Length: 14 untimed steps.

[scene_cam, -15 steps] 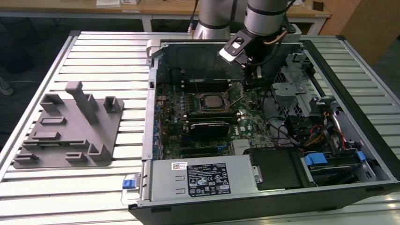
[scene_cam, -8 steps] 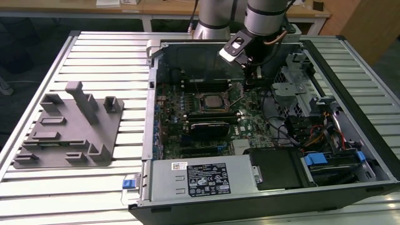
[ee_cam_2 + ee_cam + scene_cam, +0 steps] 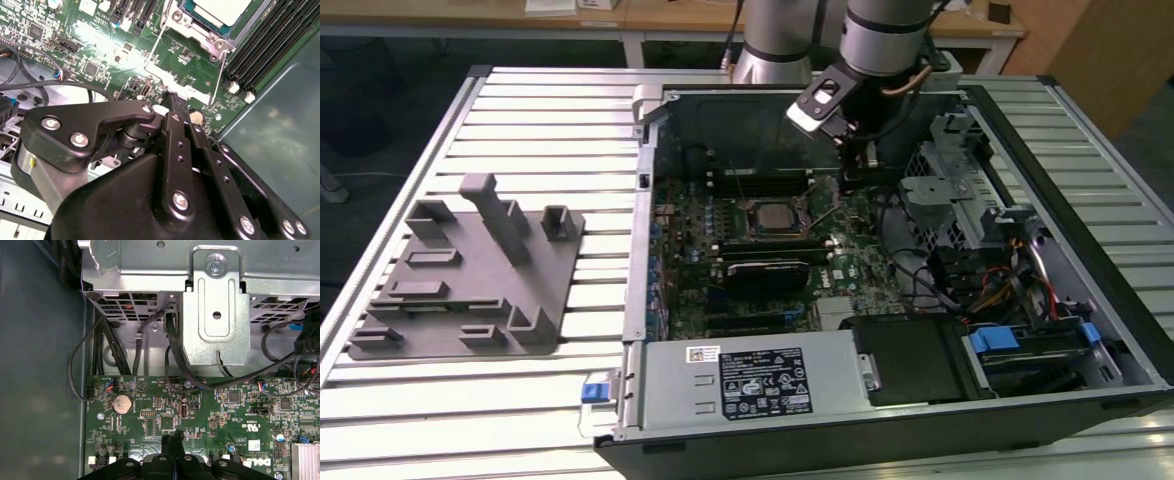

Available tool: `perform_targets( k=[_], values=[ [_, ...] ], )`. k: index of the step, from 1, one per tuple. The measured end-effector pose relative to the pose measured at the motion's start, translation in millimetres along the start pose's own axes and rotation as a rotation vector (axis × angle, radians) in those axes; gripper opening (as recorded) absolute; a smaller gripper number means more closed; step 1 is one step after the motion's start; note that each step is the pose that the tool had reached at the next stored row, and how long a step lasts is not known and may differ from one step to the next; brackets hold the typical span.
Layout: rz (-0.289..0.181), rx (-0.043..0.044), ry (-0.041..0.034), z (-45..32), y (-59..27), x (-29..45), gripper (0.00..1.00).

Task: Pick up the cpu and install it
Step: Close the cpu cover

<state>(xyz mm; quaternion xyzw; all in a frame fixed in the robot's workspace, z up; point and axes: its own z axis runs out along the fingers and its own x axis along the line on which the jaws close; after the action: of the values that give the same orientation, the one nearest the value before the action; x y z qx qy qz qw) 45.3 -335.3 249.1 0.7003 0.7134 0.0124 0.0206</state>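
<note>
Gripper, fingers pressed together and empty, hangs low over the motherboard just beside the socket where the cpu sits; any sideways slip risks snagging the latch wire

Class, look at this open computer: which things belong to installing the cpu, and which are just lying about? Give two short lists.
Belongs to the job:
cpu, sitting in the socket
gripper, over the motherboard near the socket

Just lying about:
grey fixture block on the slatted table
power supply
coin cell
black cables
</note>
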Motion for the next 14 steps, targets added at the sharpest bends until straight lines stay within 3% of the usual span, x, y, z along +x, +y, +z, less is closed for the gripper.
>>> perform_targets(
  k=[8, 14],
  values=[
    [0.001, -0.0005, 0.0093, 0.2, -9.4, 0.4, 0.11],
    [0.000, -0.0009, 0.0088, -0.5, -11.6, 0.3, 0.11]
  ],
)
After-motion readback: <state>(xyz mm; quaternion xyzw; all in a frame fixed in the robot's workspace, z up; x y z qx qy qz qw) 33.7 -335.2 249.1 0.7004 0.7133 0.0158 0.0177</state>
